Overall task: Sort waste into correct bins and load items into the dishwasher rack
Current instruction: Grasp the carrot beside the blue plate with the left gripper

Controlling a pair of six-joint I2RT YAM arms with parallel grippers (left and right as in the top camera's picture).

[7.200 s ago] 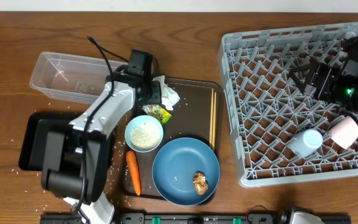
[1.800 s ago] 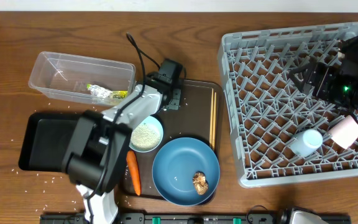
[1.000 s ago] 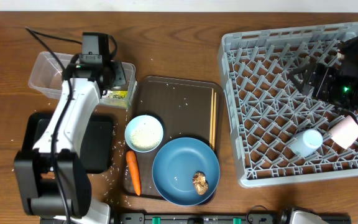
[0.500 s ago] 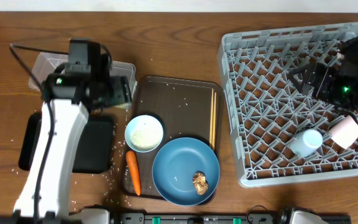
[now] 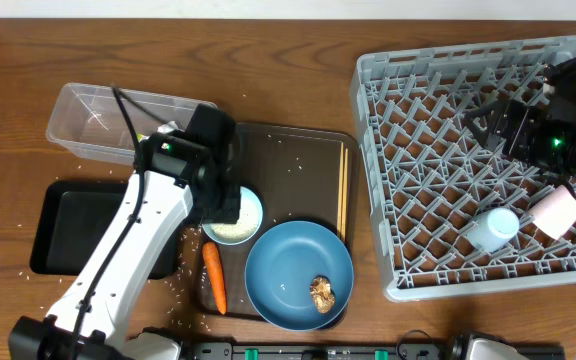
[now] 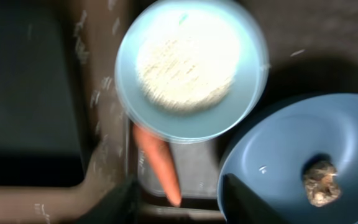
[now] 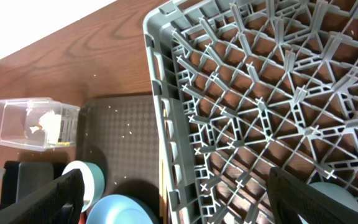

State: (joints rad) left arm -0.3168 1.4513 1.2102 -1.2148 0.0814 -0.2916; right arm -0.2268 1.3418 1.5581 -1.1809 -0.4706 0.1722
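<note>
— Orange carrot piece point(image 6: 160, 165), where is it?
— Below your left fingers point(image 6: 244, 199), partly open, beside the light blue bowl point(image 6: 166, 129) of rice point(image 6: 188, 62). Your right fingers point(image 7: 328, 199) gape over the rack point(image 7: 241, 81).

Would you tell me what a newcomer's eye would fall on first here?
The big light-grey dishwasher rack fills the right side, with a light blue cup and a pink cup in its lower right corner. Left of it, on the dark brown tray, a dark blue dish holds a brown lump. The white left arm reaches over a light blue bowl of rice, beside a carrot.
</note>
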